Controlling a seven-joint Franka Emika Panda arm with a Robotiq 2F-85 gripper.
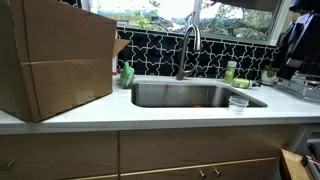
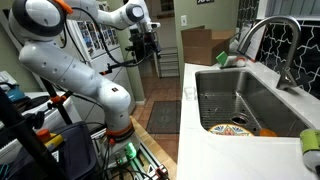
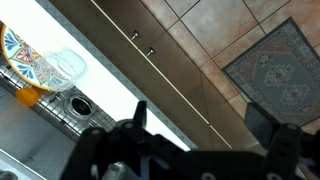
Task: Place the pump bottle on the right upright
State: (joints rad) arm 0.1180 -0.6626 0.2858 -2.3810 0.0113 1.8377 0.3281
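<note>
Pale green pump bottle (image 1: pixel 231 72) sits untouched right of the sink (image 1: pixel 170 95). The gripper (image 2: pixel 151 46) hangs wide open, empty, well away, so seemingly everything's left to do.

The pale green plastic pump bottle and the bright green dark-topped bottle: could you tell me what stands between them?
Nothing stands between the pump bottle and the bright green bottle, in an exterior view.

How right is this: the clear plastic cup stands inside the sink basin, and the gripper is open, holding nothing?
Wrong in one respect: the clear plastic cup stands on the white counter beside the sink, not inside the basin, as an exterior view shows. The gripper is open, holding nothing.
</note>
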